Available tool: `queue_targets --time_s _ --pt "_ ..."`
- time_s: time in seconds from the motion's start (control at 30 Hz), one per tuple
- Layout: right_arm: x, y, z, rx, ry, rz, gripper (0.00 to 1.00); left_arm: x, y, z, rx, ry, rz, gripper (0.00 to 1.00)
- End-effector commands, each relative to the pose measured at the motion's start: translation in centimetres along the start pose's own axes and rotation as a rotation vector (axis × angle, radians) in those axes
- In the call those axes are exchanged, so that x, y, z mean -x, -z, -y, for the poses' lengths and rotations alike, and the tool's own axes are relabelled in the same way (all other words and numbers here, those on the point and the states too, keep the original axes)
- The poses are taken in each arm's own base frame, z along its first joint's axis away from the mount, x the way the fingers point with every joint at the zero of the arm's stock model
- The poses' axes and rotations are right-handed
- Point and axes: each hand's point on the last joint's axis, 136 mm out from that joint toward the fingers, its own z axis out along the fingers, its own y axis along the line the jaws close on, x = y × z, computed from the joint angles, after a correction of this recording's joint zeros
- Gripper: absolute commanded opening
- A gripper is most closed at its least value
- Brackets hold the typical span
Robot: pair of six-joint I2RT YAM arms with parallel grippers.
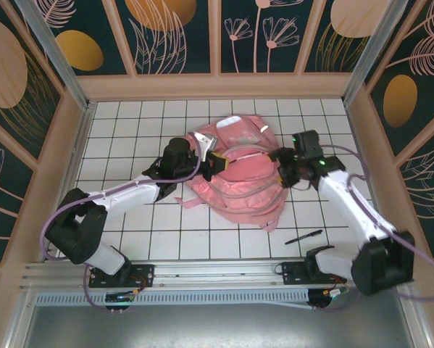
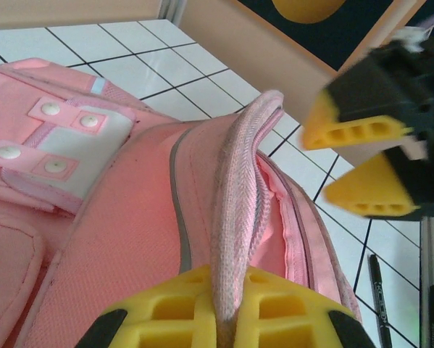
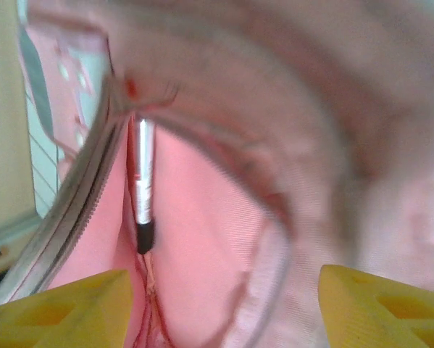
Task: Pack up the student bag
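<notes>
Left wrist view: left pincer (image 2: 224, 315) pinches the webbing strap (image 2: 235, 188) of the student bag (image 2: 122, 239); right pincer (image 3: 224, 304) spread, black pen (image 3: 144, 174) just beyond it.

The white surface (image 1: 130, 123), ruled in a dark grid, carries the pink student bag (image 1: 238, 190), which lies slumped between the left hand (image 1: 217, 164) and the right hand (image 1: 282, 172), and a black pen (image 1: 303, 236) lying flat nearer than the right hand, apart from the bag.
</notes>
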Motion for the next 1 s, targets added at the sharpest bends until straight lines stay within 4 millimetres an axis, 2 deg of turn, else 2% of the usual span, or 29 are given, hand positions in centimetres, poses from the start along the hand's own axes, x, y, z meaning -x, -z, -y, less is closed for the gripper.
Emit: queue_targets --time_s 0.0,0.1,0.17,0.3,0.43,0.63,0.67,0.73,0.77,0.8,0.9,0.97 --pt "0.5 2.3 10.5 -0.299 -0.058 0.1 0.69 4.7 0.2 1.5 -0.053 -0.073 0.173 0.0" --pt "-0.5 2.8 17.0 -0.445 -0.145 0.103 0.69 4.4 -0.1 0.9 -0.028 -0.103 0.17 0.0" --pt "-1.6 2.6 19.6 -0.488 -0.204 0.082 0.69 4.3 -0.1 0.6 -0.011 -0.114 0.174 0.0" --pt "-3.4 2.0 21.9 -0.522 -0.295 0.038 0.7 4.3 -0.2 0.4 -0.006 -0.122 0.171 0.0" --pt "-3.8 1.8 23.8 -0.583 -0.338 0.057 0.7 4.2 -0.3 0.4 -0.003 -0.121 0.16 0.0" --pt "-3.9 -0.8 24.8 -0.589 -0.359 0.058 0.65 4.4 -0.5 0.4 -0.006 -0.119 0.155 0.0" --pt "-3.8 -1.2 25.0 -0.592 -0.356 0.064 0.59 4.5 -0.5 0.5 -0.007 -0.119 0.153 0.0" --pt "-3.6 -1.9 25.3 -0.588 -0.349 0.072 0.42 4.4 -0.6 0.5 -0.009 -0.119 0.145 0.0" --pt "-3.3 -2.1 25.3 -0.584 -0.34 0.083 0.27 4.5 -0.6 0.5 -0.008 -0.118 0.145 0.0" --pt "-3.0 -2.2 25.0 -0.573 -0.322 0.092 0.17 4.5 -0.6 0.6 -0.011 -0.117 0.144 0.0" --pt "-1.8 -1.8 22.3 -0.51 -0.255 0.126 0.0 4.6 -0.3 0.7 -0.011 -0.113 0.144 0.0" --pt "-1.1 -0.9 19.8 -0.46 -0.223 0.149 0.0 4.7 -0.2 0.9 -0.016 -0.103 0.146 0.0"
